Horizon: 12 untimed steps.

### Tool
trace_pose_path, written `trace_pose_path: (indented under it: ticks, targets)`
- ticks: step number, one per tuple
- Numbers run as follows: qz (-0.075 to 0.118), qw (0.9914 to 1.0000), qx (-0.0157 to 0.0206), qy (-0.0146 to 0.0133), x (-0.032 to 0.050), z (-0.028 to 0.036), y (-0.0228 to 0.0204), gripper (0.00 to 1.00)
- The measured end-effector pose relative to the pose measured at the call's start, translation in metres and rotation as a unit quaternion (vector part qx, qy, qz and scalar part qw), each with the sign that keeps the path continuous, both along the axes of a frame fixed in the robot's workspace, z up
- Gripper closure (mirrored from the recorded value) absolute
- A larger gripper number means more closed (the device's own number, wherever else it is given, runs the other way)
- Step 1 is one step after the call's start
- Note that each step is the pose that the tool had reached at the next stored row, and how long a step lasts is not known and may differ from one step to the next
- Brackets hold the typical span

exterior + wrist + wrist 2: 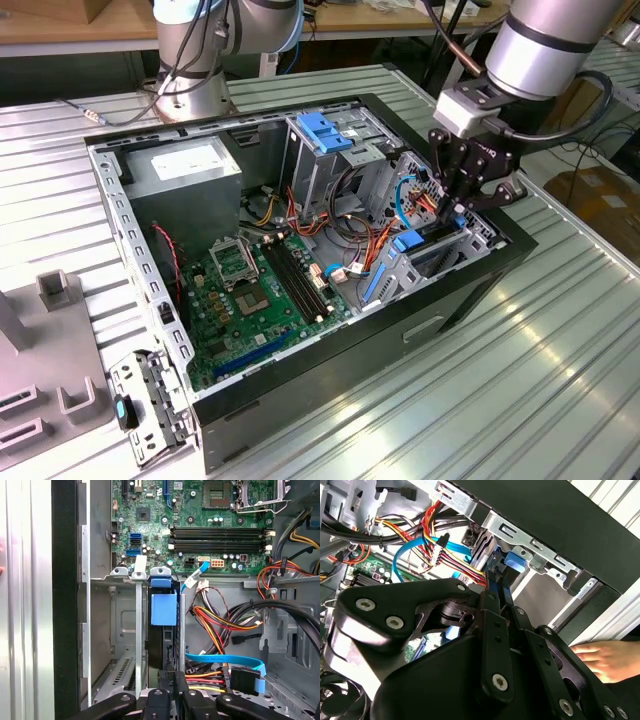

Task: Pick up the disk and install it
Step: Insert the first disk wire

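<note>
disk (161,630) stands on edge in the drive cage (440,250) at the exterior view's right of the open computer case (330,350), which rests on the ribbed metal counter (540,380). in the first wrist view its blue plastic rail end faces the camera between the cage's grey sheet-metal walls, its dark body running down toward the gripper (172,682).

gripper: its fingers look drawn close together about the disk's near edge (clenched on it, by my reading), though the contact itself is hidden behind the linkages in the second wrist view. in the exterior view the gripper (462,205) sits low over the cage, beside red, orange and blue cables (415,205).

handling, as a judgement: a rigid metal slab, moderately heavy for its size, smooth-faced and likely to slip under a light hold. shock and twisting could harm it. best taken across the flat faces near one end, clear of the blue rails, which must stay free to slide in the cage.

a person's hand (605,660) rests on the counter just outside the case.
</note>
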State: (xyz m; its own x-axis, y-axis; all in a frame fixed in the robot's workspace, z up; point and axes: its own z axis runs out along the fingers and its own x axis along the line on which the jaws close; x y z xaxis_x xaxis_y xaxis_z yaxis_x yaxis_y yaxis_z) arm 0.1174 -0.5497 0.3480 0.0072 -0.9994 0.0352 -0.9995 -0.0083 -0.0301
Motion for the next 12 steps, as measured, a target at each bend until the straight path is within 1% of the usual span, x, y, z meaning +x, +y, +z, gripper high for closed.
trace_pose_path:
  ticks: [12]
  targets:
    - [0.000,1.00000,-0.0002,0.0002,-0.0001,-0.0030,-0.0002,0.83]
